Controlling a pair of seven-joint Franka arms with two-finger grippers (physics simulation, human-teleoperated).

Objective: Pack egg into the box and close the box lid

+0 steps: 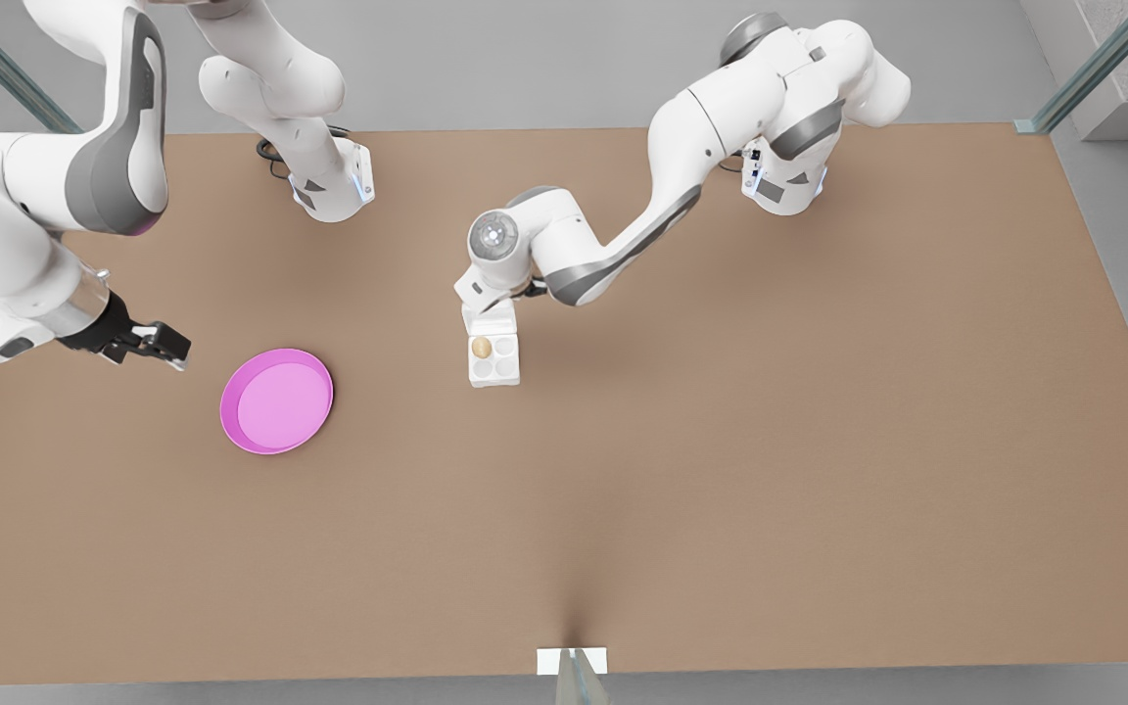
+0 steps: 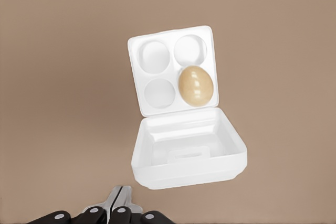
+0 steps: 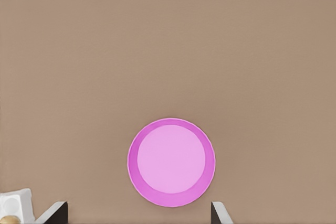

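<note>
The white box (image 2: 169,67) sits open on the table, and the tan egg (image 2: 195,85) rests in one of its four cups. The box lid (image 2: 189,150) is tilted up from the hinge, with its recessed inside facing the camera. My left gripper (image 2: 118,205) hovers just off the lid's free edge, fingers shut together with nothing between them. In the front view the egg (image 1: 482,347) lies in the box (image 1: 509,376) below the lid (image 1: 492,319) and the left arm's wrist. My right gripper (image 1: 167,348) waits open at the front view's left.
A round pink plate (image 1: 276,400) lies on the brown table, right of my right gripper in the front view. The plate (image 3: 171,162) holds nothing, and a corner of the box (image 3: 16,202) shows past it. Both arm bases stand at the table's far edge.
</note>
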